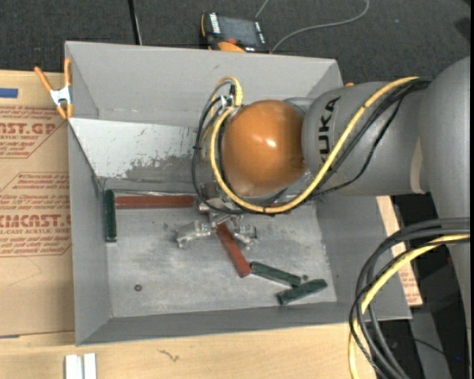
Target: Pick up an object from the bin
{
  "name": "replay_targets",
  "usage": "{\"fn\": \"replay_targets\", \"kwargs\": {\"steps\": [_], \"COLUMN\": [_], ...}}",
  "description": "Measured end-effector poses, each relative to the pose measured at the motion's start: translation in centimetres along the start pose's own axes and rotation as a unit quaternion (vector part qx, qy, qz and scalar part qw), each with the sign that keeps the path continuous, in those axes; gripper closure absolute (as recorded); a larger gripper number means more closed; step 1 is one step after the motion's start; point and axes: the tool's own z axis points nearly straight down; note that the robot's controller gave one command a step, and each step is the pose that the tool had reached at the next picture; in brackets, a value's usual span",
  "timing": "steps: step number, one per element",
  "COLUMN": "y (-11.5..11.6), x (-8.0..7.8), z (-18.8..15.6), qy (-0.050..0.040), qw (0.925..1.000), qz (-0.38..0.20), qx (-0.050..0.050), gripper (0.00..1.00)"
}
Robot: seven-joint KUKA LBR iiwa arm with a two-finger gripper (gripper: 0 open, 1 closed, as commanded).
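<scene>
My gripper [218, 234] hangs low over the middle of the bin floor, below the orange dome, with its metal fingers [188, 236] spread open. A red-brown stick [235, 256] lies slanted on the floor, and its upper end reaches in between the fingers. Whether the fingers touch it I cannot tell. Just right of its lower end lie a dark green bar [276, 274] and a second green piece [302, 290].
Another red-brown stick [153, 202] lies along the back wall's foot at the left, and a dark green bar [109, 215] stands beside its left end. A small dark speck [138, 288] sits front left. The arm covers the bin's right rear.
</scene>
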Motion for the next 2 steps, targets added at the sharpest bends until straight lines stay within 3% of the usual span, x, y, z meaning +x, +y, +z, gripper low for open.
{"fn": "replay_targets", "kwargs": {"steps": [1, 2], "y": [-0.2, -0.5], "x": [0.0, 0.5], "z": [-0.5, -11.3], "qy": [0.0002, 0.0008], "qw": [1.0000, 0.9999], "qz": [0.001, -0.015], "qx": [0.002, 0.004], "gripper": [1.00, 1.00]}}
